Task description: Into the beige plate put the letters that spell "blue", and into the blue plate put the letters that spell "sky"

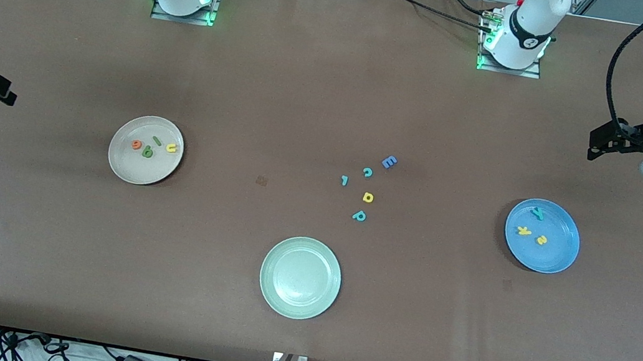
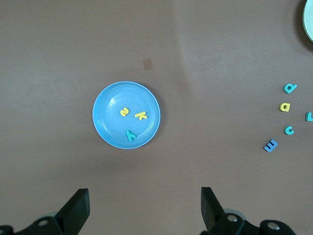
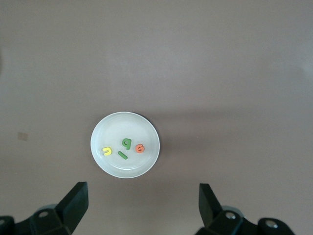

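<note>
The beige plate point(image 1: 137, 170) lies toward the right arm's end of the table and holds an orange e point(image 1: 136, 145), dark green b point(image 1: 147, 151), green l point(image 1: 157, 141) and yellow u point(image 1: 171, 148). The blue plate point(image 1: 556, 254) lies toward the left arm's end with a teal y point(image 1: 537, 213), yellow k point(image 1: 523, 230) and yellow s point(image 1: 541, 239) in it. My left gripper point(image 2: 145, 200) hangs open and empty, high over the table beside the blue plate point(image 2: 105, 132). My right gripper point(image 3: 143, 198) is open and empty too, high over the table beside the beige plate point(image 3: 124, 169).
A pale green plate point(image 1: 300, 277) sits near the front edge. Loose letters lie mid-table: blue m point(image 1: 389, 162), teal c point(image 1: 367, 172), a small teal hooked letter point(image 1: 345, 180), yellow a point(image 1: 367, 197), teal p point(image 1: 359, 215).
</note>
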You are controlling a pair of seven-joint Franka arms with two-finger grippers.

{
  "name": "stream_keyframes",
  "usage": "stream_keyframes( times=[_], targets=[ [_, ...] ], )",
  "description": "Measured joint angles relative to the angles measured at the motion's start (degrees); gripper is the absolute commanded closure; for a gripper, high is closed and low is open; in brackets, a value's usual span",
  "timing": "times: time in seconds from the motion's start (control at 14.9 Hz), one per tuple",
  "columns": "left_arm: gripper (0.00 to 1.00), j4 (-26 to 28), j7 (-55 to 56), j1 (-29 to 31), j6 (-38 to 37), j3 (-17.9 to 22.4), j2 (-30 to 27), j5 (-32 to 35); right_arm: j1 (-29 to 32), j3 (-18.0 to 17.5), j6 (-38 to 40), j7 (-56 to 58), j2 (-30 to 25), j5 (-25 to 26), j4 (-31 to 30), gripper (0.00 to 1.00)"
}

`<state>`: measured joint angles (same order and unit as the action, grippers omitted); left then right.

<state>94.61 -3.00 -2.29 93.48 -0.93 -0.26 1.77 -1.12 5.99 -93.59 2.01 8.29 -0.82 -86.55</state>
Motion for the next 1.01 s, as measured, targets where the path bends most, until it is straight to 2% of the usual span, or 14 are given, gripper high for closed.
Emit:
stream_keyframes(
  times=[0.13, 0.27, 1.01],
  targets=[
    [0.0, 0.0, 0.0, 0.0, 0.0, 0.0, 0.0, 0.0, -0.3, 0.0, -1.8, -0.2, -3.3, 0.3, -5.0, 0.0],
    [0.0, 0.0, 0.0, 0.0, 0.0, 0.0, 0.1, 0.0, -0.3, 0.0, -2.4, -0.2, -5.5, 0.4, -7.4, 0.0],
    [0.0, 0.0, 0.0, -0.8, 0.0, -0.1, 0.1, 0.0, -0.7, 0.0, -2.6, -0.2, -6.4, 0.4, -8.0, 0.0]
  ],
)
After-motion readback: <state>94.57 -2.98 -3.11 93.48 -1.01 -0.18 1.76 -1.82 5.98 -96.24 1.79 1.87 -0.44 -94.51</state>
